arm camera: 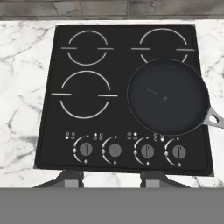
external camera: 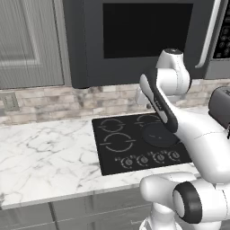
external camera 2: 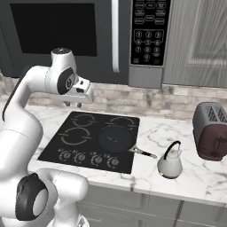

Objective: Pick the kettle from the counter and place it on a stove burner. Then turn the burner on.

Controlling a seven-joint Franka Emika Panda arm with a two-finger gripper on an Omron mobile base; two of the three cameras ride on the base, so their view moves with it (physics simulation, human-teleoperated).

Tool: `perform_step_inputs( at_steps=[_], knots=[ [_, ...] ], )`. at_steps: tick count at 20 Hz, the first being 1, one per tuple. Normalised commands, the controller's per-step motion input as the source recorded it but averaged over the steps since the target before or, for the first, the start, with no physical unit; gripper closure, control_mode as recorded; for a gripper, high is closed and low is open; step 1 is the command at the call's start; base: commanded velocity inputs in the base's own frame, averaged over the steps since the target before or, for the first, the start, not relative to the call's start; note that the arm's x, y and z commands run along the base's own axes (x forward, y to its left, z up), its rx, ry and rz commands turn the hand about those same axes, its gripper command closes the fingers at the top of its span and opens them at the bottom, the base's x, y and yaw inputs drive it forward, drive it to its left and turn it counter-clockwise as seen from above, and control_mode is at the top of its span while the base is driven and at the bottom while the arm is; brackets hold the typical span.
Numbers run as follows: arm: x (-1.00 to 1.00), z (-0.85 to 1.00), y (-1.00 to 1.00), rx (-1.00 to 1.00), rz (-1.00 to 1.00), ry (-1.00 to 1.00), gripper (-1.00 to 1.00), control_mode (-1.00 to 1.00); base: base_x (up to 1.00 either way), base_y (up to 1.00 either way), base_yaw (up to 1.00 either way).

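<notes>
Kettle (external camera 2: 170, 163) near counter (external camera 2: 195, 177) front edge; jaws apart, empty, above cooktop (arm camera: 122, 94).

White arm (external camera 2: 26, 102) raised and bent, gripper (external camera 2: 72, 104) pointing down, fingers seemingly parted and empty

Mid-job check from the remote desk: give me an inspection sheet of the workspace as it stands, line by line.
Surface: white marble counter with black glass cooktop set into it.
Job's things: kettle upright on the counter, right of the cooktop, not yet picked. Large front-left stove burner bare, no glow seen. Four knobs along the cooktop's front edge.
Clutter: dark pan on the front-right burner, handle pointing right toward the kettle; toaster further right.
Gripper: gripper hovers above the cooktop's front edge, fingers apart, holding nothing.
Cables: nothing seen.
Surroundings: microwave above, stone backsplash, wall outlet, grey cabinets.
</notes>
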Motion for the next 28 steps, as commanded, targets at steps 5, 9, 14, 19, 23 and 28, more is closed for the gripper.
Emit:
perform_step_inputs(
  at_steps=[5,9,14,19,23,28],
  knots=[
    [-0.16,0.00,-0.16,0.00,0.00,0.00,-1.00,-1.00,0.00,0.00,0.00],
    [-0.61,-0.04,-0.63,0.00,0.00,-0.01,-1.00,-1.00,0.00,0.00,0.00],
    [-0.67,-0.10,-0.89,0.00,-0.03,0.00,-1.00,-1.00,0.00,0.00,0.00],
    [-0.60,-0.10,-0.97,0.01,-0.08,0.00,-1.00,-1.00,0.00,0.00,0.00],
    [-0.39,-0.05,-0.88,0.00,-0.10,0.00,-1.00,-1.00,0.00,0.00,0.00],
    [-0.14,-0.02,-0.77,0.00,-0.15,0.00,-1.00,-1.00,0.00,0.00,0.00]
  ],
)
